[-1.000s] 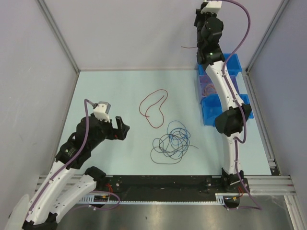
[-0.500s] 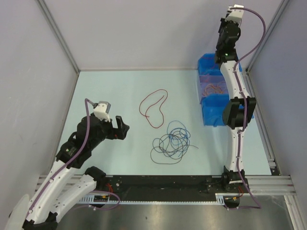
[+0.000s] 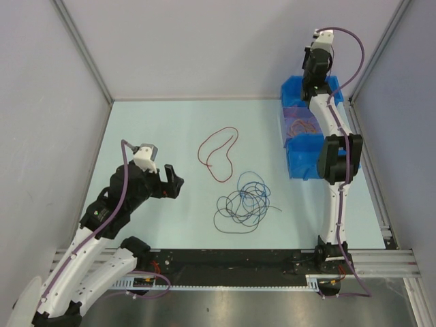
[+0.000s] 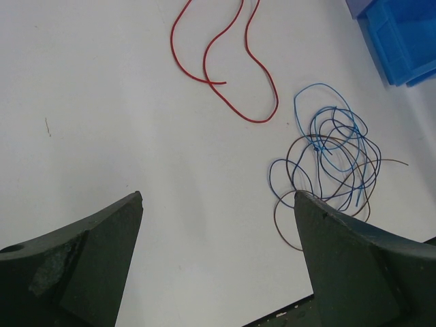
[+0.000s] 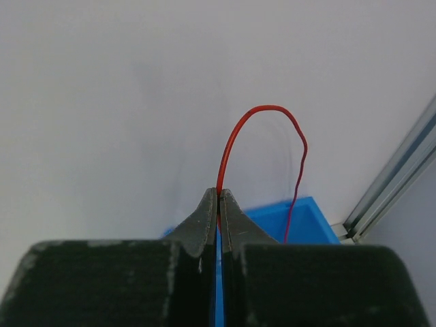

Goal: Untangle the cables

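A tangle of blue and dark cables (image 3: 244, 203) lies on the table, right of centre; in the left wrist view this tangle (image 4: 332, 157) sits ahead to the right. A dark red cable (image 3: 199, 151) lies apart from it in a loose loop, and the left wrist view shows the same red loop (image 4: 176, 56) farther out. My left gripper (image 3: 174, 184) stands open, and in its own wrist view the gripper (image 4: 218, 197) has only bare table between the fingers, left of the tangle. My right gripper (image 5: 219, 194) is raised high above the blue bins, shut on a red cable (image 5: 235, 133) that arches up and hangs down.
Blue bins (image 3: 300, 153) stand at the table's right edge, under the right arm, with a reddish cable (image 3: 300, 126) in one. Grey walls enclose the table on three sides. A metal frame post (image 5: 395, 184) runs close to the right gripper.
The right arm has lowered its raised gripper and moved it over the blue bins, keeping the red cable. The left arm has stayed put.
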You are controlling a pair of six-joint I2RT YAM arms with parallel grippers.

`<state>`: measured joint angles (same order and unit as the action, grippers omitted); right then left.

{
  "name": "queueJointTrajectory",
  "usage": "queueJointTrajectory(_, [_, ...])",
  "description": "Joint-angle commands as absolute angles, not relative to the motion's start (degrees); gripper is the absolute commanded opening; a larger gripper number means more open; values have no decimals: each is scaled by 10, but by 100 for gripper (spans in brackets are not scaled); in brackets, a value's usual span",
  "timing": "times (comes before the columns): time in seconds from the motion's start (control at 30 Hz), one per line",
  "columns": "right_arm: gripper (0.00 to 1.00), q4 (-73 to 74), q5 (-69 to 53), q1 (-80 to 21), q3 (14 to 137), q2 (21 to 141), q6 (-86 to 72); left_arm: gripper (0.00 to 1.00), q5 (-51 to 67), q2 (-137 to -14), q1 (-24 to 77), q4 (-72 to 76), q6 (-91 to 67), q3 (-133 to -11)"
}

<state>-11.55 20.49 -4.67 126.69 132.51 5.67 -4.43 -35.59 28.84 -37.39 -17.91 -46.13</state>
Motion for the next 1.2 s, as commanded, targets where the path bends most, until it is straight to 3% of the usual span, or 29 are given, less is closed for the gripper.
queueJointTrajectory(0.0, [0,-102,158,-46,1262,1260,6,98,-55,-352,285,-359,-174,-461])
queueJointTrajectory(0.23, [0,-91,51,-47,1158,1216,-101,97,-54,-353,284,-359,-173,-461])
queueJointTrajectory(0.43, [0,-65,-32,-41,1203,1255,-148,97,-54,-345,284,-359,-173,-461])
queueJointTrajectory(0.63, [0,-122,21,-35,1267,1320,-186,97,-53,-344,284,-359,-173,-461])
queueJointTrajectory(0.77, [0,-226,26,-26,1260,1358,-206,97,-55,-342,284,-358,-173,-461])
queueJointTrajectory(1.17, [0,-251,25,32,1195,1398,-258,97,-43,-349,270,-354,-171,-460])
